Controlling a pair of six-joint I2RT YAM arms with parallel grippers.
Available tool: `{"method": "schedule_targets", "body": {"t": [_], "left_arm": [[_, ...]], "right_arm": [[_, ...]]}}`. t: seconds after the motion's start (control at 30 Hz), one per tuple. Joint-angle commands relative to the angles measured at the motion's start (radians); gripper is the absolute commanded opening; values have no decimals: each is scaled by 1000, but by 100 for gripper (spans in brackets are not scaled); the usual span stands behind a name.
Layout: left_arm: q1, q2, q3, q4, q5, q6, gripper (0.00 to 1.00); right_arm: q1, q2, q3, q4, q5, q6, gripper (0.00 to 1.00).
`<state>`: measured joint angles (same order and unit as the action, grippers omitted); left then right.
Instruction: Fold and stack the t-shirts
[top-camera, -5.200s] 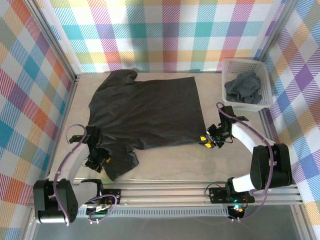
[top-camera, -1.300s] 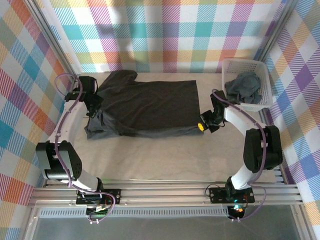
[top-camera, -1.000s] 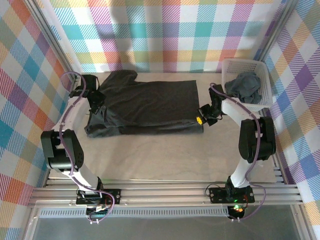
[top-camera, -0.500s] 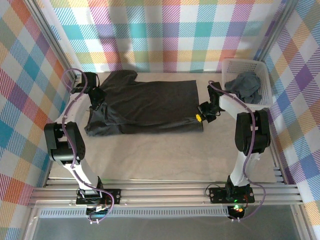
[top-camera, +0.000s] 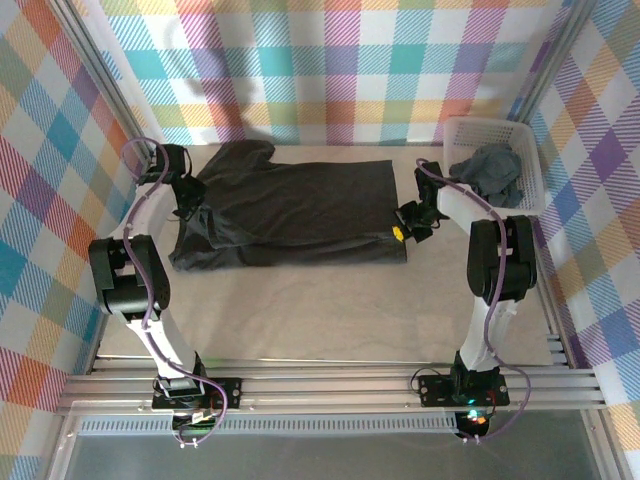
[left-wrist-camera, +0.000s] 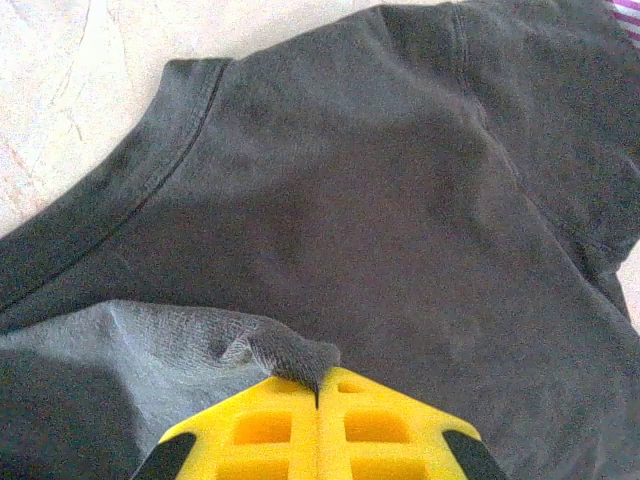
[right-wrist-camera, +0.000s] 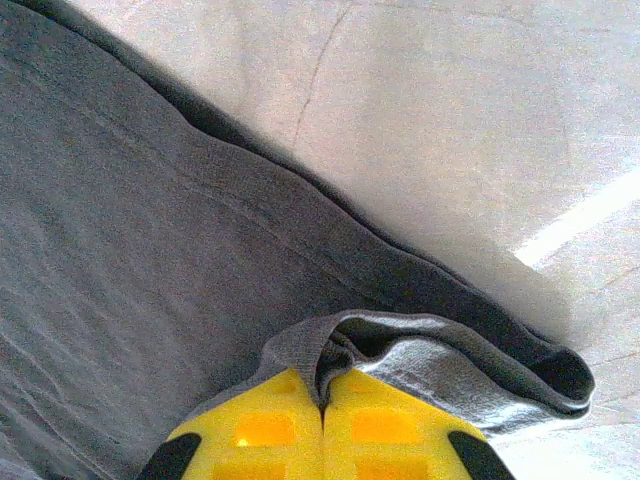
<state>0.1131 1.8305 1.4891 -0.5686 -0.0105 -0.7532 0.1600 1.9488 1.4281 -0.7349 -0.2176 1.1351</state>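
A dark grey t-shirt (top-camera: 290, 210) lies folded over on itself across the back of the table, its collar end at the back left. My left gripper (top-camera: 191, 203) is at the shirt's left side, shut on a pinch of cloth (left-wrist-camera: 290, 358). At the shirt's right front corner my right gripper (top-camera: 401, 231) is shut on the doubled hem (right-wrist-camera: 345, 355). In both wrist views the yellow fingers (left-wrist-camera: 260, 430) (right-wrist-camera: 265, 430) meet, with fabric squeezed in the seam. A second t-shirt (top-camera: 488, 172) lies crumpled in the basket.
The white lattice basket (top-camera: 480, 124) stands at the back right corner, just right of my right arm. Bare beige table (top-camera: 320, 310) stretches from the shirt to the near rail. Checked walls close in the left, back and right sides.
Both grippers have drawn slightly further toward the back, now holding the shirt's folded-over edge. The shirt's front fold line has newly formed.
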Motion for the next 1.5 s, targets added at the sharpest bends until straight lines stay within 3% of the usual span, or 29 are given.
{"method": "schedule_targets", "body": {"t": [0.0,0.5,0.6,0.67,0.73,0.87,1.0,1.2,1.3,1.47], "left_arm": [[14,21,41,7,14,40,0],[17,154,126,37,86,65,0],[18,173,164,0,109,80,21],[19,151,168,-22,90,74,45],[23,115,166,-38,75,66,54],[35,14,125,-138,-5,34,56],[70,-128,-59,-194,-58,-36,54],[164,-270,-377,-185,6,-98,50],[196,-295,-464,-142,39,-105,50],[224,-270,-520,-103,76,-99,50]], "right_arm": [[-8,17,38,-1,11,-27,0],[-10,103,121,-34,47,-84,0],[-19,124,151,-24,28,-119,2],[-26,134,194,-55,22,-153,17],[-30,119,219,-75,37,-187,31],[-34,57,234,-122,65,-250,43],[-33,-42,116,-95,48,-267,44],[-32,-181,-166,59,-82,-253,48],[-38,-197,-246,123,-132,-248,55],[-48,-169,-284,150,-177,-248,57]]}}
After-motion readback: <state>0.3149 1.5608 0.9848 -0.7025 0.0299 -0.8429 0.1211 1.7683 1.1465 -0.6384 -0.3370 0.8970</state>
